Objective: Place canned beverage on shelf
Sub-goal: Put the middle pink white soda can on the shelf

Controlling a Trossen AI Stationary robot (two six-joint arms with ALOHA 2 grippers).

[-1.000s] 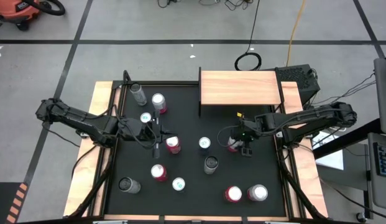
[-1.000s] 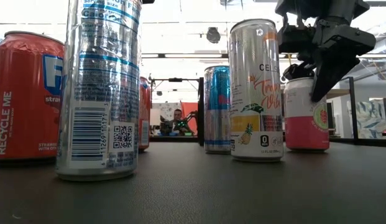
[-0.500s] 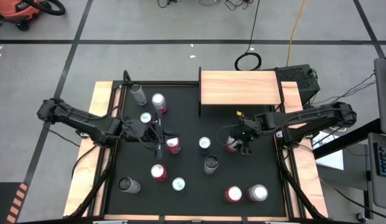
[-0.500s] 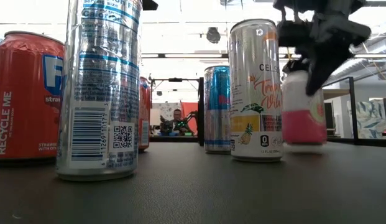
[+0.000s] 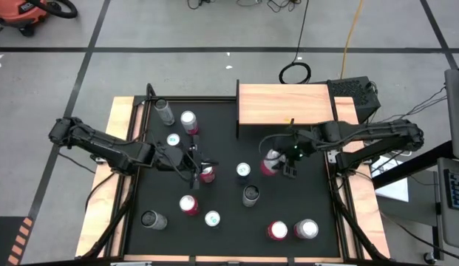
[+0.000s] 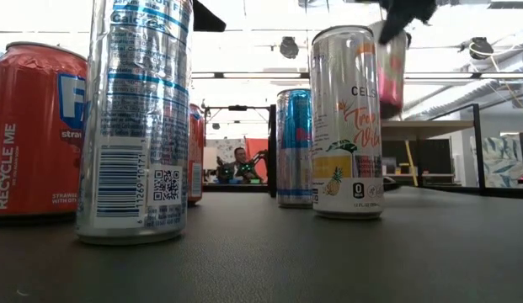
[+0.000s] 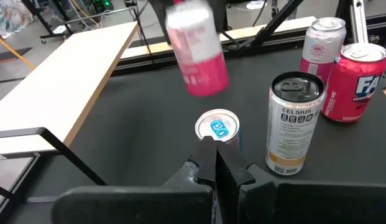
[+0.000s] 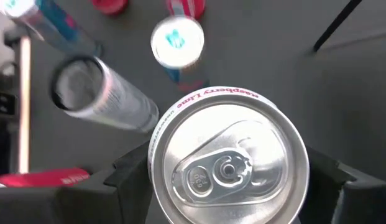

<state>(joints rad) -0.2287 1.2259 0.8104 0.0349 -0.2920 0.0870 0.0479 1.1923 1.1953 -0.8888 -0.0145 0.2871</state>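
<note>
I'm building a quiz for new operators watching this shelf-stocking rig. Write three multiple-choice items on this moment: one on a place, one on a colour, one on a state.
1. Where is the pink-and-white can?
A. On the shelf
B. In the air above the table
C. Lying on the table

2. The shelf board is:
A. Light wood
B. Blue
C. Red

3. The left hand is:
A. Open
B. Shut on a can
C. Shut, holding nothing

B: the right hand holds it clear of the table.
A: the high view shows it.
C: its fingers meet, with nothing between them.
</note>
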